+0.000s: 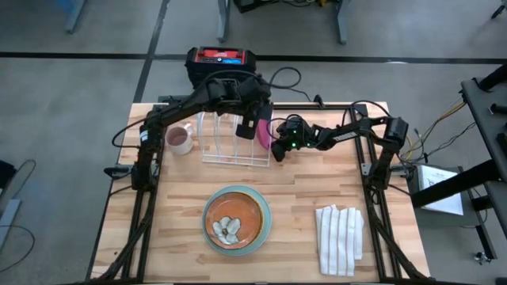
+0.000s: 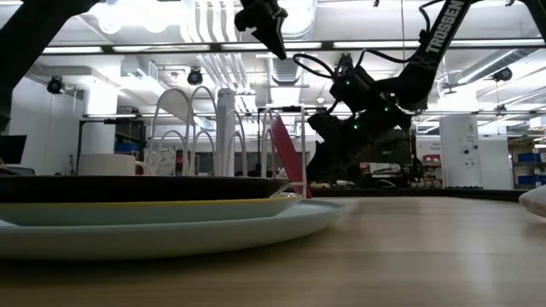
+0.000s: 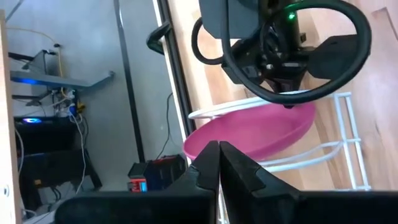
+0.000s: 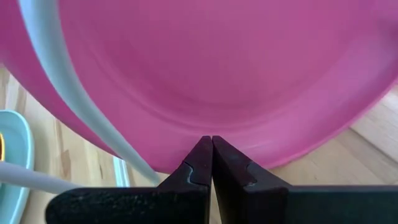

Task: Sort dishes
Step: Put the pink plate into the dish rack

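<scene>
A magenta-pink plate stands on edge in the right end of a white wire rack, leaning on a wire hoop. My right gripper is shut just right of it, its tips close to the plate's face. My left gripper is shut and hangs well above the rack, touching nothing. Near the front of the table, an orange-brown plate with white marks lies on a yellow plate, which lies on a pale teal plate. My right gripper brings its shut fingertips up to the pink plate's broad face, near the lower rim. It slants down from the table's right. I cannot tell whether the tips touch the plate. The plate stays on edge in the rack.
A small white mug stands left of the rack. A white striped folded cloth lies at the near right. A red and black box sits beyond the far edge. Bare wood shows between the rack and the plate stack.
</scene>
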`<state>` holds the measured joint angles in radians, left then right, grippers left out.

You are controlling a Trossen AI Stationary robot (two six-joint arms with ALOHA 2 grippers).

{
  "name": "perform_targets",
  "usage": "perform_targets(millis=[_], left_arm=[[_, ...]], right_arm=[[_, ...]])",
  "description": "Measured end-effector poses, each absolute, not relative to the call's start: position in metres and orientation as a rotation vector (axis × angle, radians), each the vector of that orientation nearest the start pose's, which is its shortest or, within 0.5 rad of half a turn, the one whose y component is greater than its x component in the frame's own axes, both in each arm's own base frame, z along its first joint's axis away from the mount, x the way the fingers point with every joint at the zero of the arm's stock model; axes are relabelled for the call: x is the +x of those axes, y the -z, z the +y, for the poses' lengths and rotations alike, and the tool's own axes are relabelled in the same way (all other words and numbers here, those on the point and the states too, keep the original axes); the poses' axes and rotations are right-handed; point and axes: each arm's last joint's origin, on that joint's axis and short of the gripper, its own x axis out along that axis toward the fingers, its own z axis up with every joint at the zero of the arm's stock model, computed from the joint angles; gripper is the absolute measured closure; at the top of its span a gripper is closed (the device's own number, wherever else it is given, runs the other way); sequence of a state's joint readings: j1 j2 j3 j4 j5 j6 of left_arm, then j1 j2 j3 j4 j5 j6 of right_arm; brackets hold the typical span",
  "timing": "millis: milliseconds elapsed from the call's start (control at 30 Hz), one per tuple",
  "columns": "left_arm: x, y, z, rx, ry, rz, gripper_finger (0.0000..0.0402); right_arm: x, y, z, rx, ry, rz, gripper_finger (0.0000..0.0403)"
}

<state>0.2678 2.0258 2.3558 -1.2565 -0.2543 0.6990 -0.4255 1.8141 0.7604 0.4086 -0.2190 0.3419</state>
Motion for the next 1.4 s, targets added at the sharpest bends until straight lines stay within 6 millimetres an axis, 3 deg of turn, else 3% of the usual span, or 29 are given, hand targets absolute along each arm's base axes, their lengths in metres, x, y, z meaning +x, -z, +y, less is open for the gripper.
perform_targets(millis=[333, 833, 1100, 1233, 1400], left_arm=[[0.386, -0.397, 0.114, 0.571, -0.143, 1.107, 0.0401], [0.381, -0.394, 0.112, 0.471, -0.138, 1.144, 0.0401], [0.381, -0.393, 0.111, 0.453, -0.133, 1.139, 0.0401], [0.379, -0.391, 0.108, 0.403, -0.07, 1.151, 0.0401], [0.383, -0.388, 0.093, 0.405, 0.022, 1.145, 0.0401]], right_arm=[[0.307, -0.119, -0.128, 0.56, 0.184, 0.588, 0.0403], [0.3, -0.116, -0.135, 0.534, 0.268, 0.634, 0.0403], [0.297, -0.115, -0.133, 0.544, 0.221, 0.681, 0.0403], [0.288, -0.129, -0.137, 0.535, 0.251, 0.689, 0.0403], [0.272, -0.16, -0.133, 0.435, 0.415, 0.699, 0.0403]])
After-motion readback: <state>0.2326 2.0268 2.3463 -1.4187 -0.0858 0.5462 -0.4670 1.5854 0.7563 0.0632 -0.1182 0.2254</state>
